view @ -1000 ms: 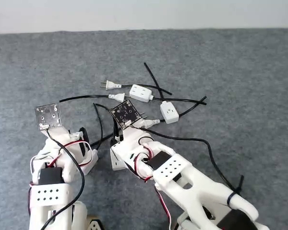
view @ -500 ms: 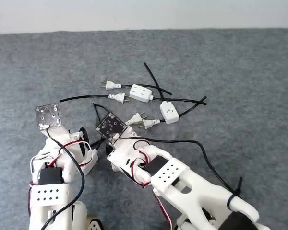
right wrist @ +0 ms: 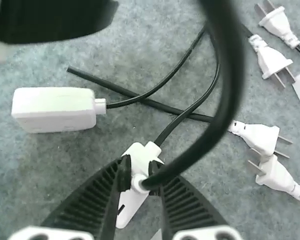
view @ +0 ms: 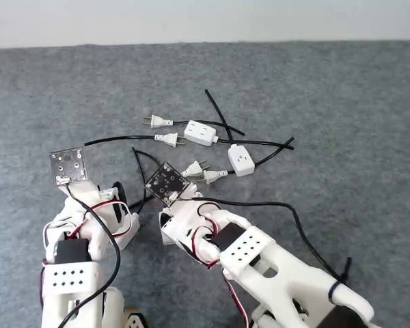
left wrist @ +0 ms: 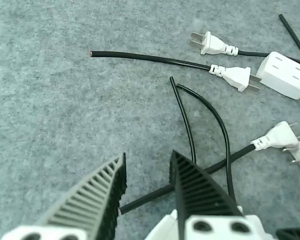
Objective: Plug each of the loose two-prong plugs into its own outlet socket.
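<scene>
The right pincer (right wrist: 140, 172) is clenched on a white plug (right wrist: 131, 200). Its thick black cable (right wrist: 225, 75) arcs up directly in front, crossing the way to two loose plugs (right wrist: 260, 136) beyond. An outlet socket (right wrist: 52, 109) lies just ahead, off to one side. The left pincer (left wrist: 148, 165) is released, with a thin black cord (left wrist: 155, 192) crossing the mat between its fingers. Further plugs (left wrist: 237, 77) and a second socket (left wrist: 285, 75) lie well ahead.

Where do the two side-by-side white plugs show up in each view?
High view: plug pair mid-table, just beyond the right arm.
Left wrist view: plug pair past the looped black cables.
Right wrist view: plug pair beyond the held plug in the right claw.
Shared landmark: the single plug pointing at the outlet block.
</scene>
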Robot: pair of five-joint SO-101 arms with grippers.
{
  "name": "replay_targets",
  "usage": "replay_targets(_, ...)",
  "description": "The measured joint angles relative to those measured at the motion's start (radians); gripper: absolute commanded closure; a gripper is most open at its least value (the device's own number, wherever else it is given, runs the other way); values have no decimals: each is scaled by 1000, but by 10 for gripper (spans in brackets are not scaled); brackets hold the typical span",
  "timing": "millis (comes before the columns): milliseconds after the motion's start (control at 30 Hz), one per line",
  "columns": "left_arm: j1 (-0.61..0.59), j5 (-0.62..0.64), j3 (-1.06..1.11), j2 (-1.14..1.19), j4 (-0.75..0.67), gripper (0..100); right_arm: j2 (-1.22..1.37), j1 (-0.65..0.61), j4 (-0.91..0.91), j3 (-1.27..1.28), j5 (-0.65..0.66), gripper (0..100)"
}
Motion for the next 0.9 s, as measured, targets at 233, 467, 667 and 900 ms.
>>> replay_targets(233, 0, 0, 0, 0, 0, 865, 18, 0, -3, -5, -3, 991)
replay_targets(467, 0, 0, 0, 0, 0, 865, 209, -2, 163, -238, 29, 991)
replay_targets(667, 0, 0, 0, 0, 0, 865, 275, -2, 273, -328, 37, 991)
replay_targets(900, -35, 0, 0, 0, 0, 865, 273, -2, 396, -350, 41, 991)
